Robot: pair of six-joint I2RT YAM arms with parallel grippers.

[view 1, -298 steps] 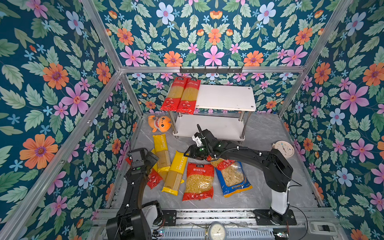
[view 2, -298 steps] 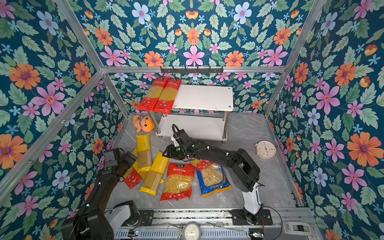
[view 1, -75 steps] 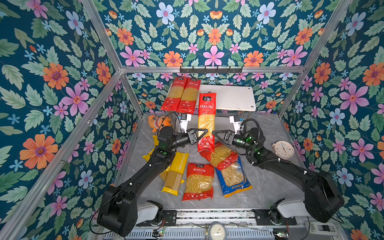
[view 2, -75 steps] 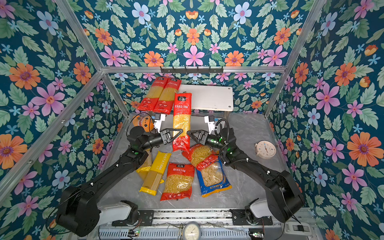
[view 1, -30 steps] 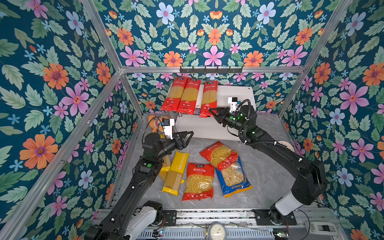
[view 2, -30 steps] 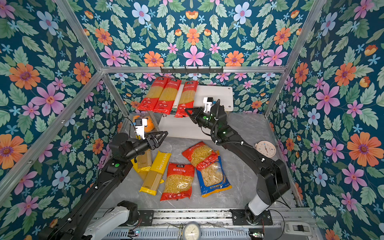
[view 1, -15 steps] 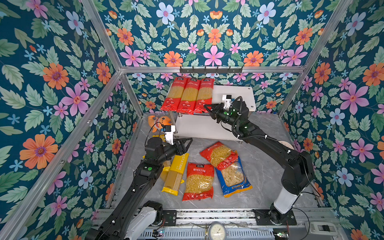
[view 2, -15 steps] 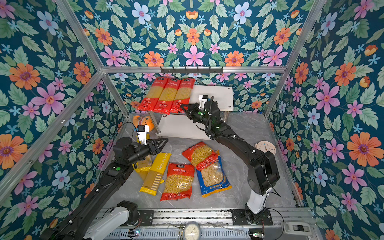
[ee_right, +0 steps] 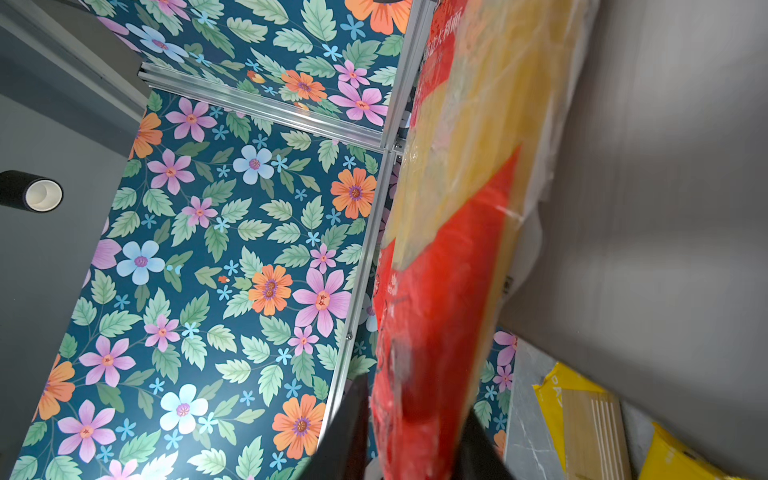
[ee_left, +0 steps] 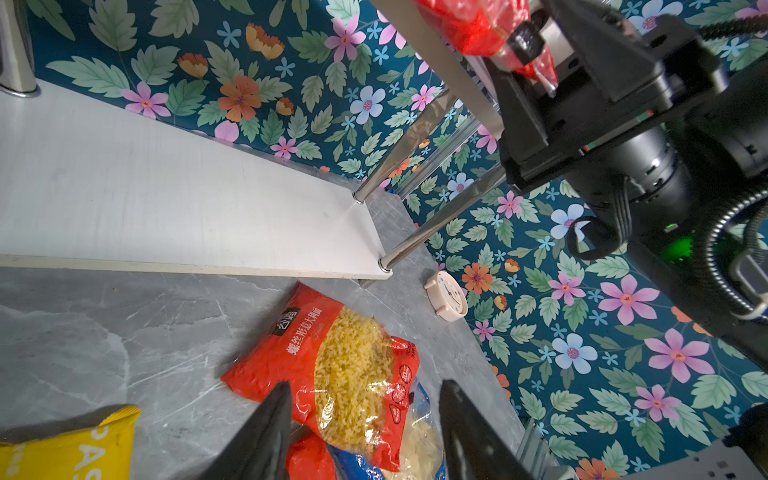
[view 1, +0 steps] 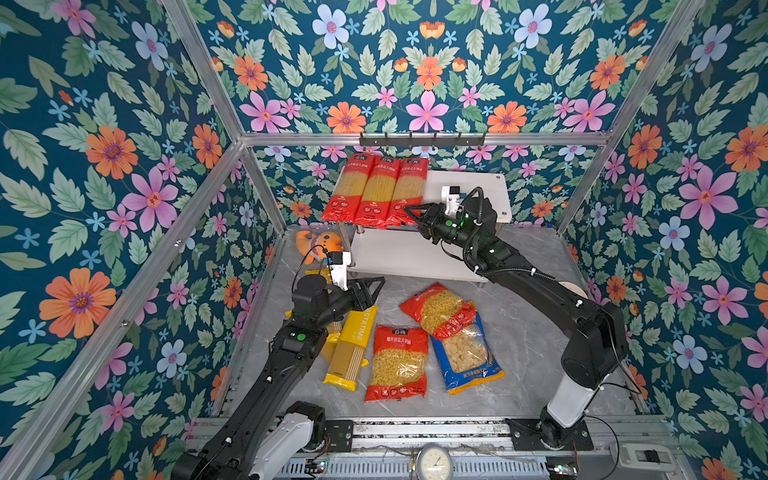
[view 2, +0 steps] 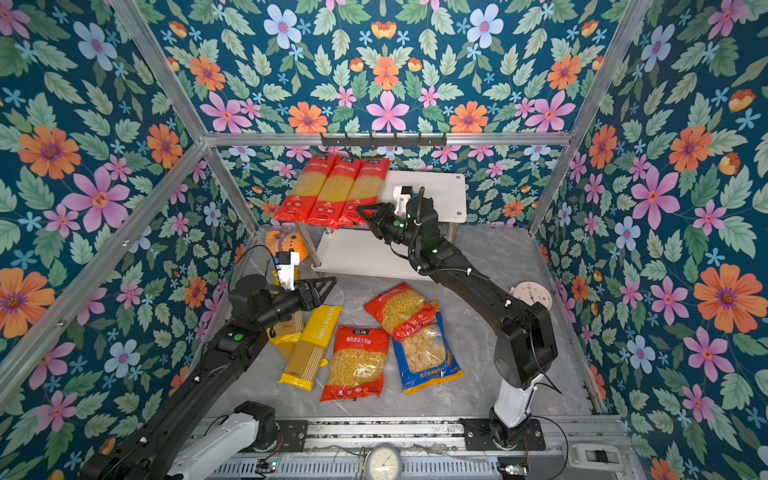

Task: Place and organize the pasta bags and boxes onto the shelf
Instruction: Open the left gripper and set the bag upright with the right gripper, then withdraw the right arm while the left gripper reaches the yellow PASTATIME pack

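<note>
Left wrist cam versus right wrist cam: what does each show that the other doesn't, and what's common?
Only left wrist: the shelf's lower board, the red fusilli bag, the blue bag under it, the alarm clock. Only right wrist: a black cylinder beyond the wall, the spaghetti strands close up. Both: the right hand at the end of the red spaghetti pack, and yellow packs.

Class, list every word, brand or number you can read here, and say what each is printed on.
"ASTATIME": yellow spaghetti pack.
"螺丝形意大利面": red short-pasta bag.
Too small to read: red spaghetti packs, blue-and-yellow bag, clock dial.
</note>
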